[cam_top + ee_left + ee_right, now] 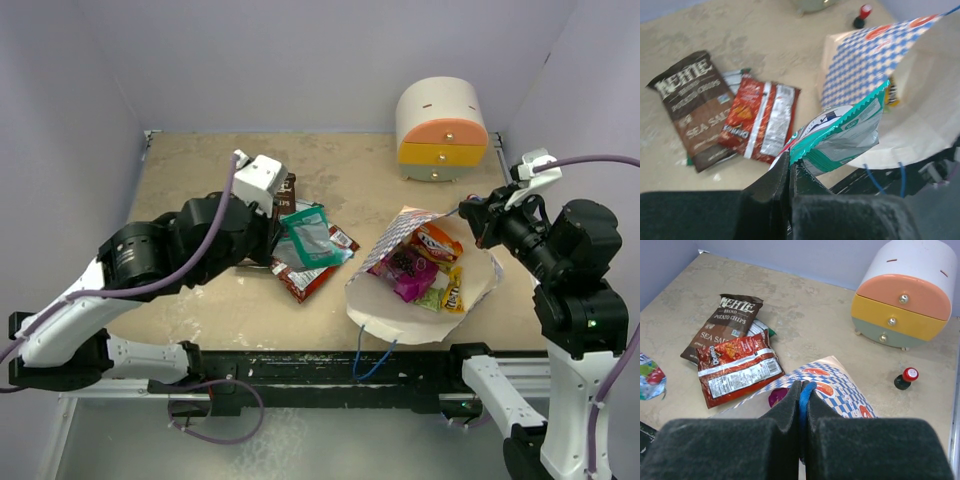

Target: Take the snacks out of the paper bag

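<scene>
The paper bag [482, 300] lies open at the right, with magenta [408, 268], orange [437, 243], yellow [455, 290] and green [430, 298] snack packets inside. My right gripper [470, 212] is shut on the bag's blue string handle [805, 390] and holds its checked upper wall [840, 390] up. My left gripper [790, 167] is shut on a teal packet [845, 132], held above the table left of the bag [310, 238]. The brown Kettle bag [692, 107] and a red-and-white packet [760, 120] lie on the table under it.
A cream domed mini cabinet [440, 125] with orange and yellow drawers stands at the back right. A small red-capped black object [905, 378] stands between it and the bag. The bag's other blue handle [372, 355] hangs over the table's near edge.
</scene>
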Motion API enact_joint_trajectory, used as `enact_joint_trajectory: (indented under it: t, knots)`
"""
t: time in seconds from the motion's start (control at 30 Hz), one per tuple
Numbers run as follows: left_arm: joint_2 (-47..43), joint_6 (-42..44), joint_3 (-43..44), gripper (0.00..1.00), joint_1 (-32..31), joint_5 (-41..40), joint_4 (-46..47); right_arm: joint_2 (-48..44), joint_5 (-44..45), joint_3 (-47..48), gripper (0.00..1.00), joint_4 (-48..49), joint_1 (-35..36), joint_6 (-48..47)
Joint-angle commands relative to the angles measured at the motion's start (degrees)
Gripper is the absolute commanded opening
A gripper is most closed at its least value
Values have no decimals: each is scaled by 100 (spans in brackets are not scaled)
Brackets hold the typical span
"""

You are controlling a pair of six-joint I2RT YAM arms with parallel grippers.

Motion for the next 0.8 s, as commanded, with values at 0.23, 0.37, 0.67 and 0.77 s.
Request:
enact_joint_trajectory:
  t: [0.23,0.37,0.67,0.77]
  knots:
    - [1285,531,-155,0,2490,2102,-35,-51,336,1,0,457,21,74]
    - [1921,524,80,0,3349,2882,362,-16,395,-9,0,518,21,162]
    - [3034,-1685,-169,0,4857,5554,2075,205,379,258,0,371,21,188]
    - [3322,-2281,-202,0,4867,5973,2587,218,348,298,0,325,21,131]
